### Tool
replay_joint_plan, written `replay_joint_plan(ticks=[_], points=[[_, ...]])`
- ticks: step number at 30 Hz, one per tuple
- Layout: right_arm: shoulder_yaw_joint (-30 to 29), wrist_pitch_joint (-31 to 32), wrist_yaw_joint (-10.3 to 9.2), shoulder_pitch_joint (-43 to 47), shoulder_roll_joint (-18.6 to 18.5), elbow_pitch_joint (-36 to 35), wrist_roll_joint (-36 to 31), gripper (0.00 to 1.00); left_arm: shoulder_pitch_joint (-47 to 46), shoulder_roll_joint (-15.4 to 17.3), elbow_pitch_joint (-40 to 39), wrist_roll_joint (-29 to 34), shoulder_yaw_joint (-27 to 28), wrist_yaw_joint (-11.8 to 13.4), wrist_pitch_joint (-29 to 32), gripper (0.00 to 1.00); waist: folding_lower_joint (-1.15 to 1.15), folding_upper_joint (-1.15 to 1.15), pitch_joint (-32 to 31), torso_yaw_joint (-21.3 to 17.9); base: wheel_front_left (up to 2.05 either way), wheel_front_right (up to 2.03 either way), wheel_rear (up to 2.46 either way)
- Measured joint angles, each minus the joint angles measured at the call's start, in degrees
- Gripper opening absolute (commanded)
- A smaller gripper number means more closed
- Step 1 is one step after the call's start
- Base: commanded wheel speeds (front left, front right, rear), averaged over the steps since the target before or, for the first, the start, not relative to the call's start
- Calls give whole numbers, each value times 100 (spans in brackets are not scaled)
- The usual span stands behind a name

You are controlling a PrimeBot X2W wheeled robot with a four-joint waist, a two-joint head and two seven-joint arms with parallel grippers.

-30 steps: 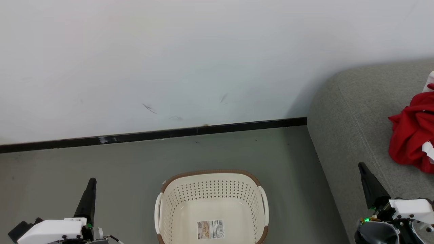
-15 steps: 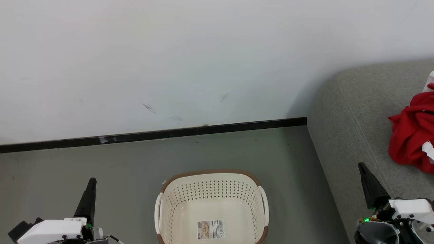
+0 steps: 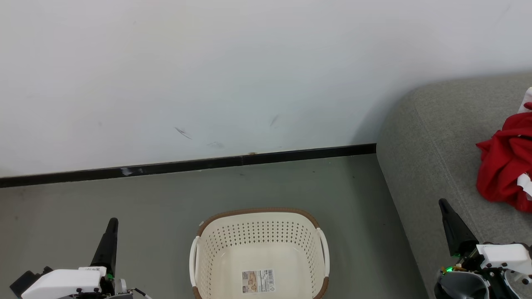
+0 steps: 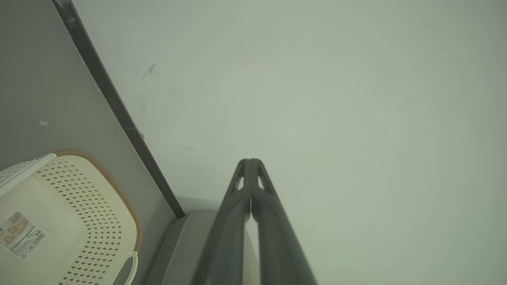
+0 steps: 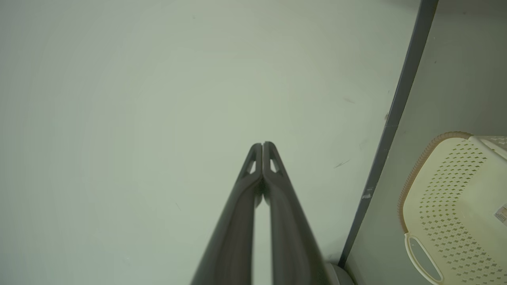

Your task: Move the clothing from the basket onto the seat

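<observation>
Progress: the basket (image 3: 257, 211) is standing on the floor (image 3: 124, 195) with its perforated walls and its labelled bottom showing bare, while the clothing (image 3: 504, 166) is lying as a crumpled red bundle on the seat (image 3: 428, 141). Judged from this, the transfer is looking finished.
Remaining: nothing is showing in the visible part of the basket, though its near edge is running out of the head view. The bundle is being cut by the picture's right edge, so whether it is holding both garments cannot be told.
Left gripper (image 3: 112, 223): is hanging over the floor to the basket's left, fingers pressed together, carrying nothing.
Right gripper (image 3: 444, 204): is hanging at the seat's front edge, fingers pressed together, carrying nothing.
Clothing to right gripper: is lying above and to the right of the fingertips, near but apart from them.
Clothing to left gripper: is lying well apart, with the basket sitting between.
Basket to grippers: is sitting between the two, touching neither.
</observation>
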Motion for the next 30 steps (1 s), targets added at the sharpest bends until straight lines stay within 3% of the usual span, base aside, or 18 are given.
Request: replay_joint_plan(ticks=[30], points=[[4,-1,0,0,0,-1,0,0,0,0,-3,0,-2,0,-1,0,0,0,0,0,0,0,0]])
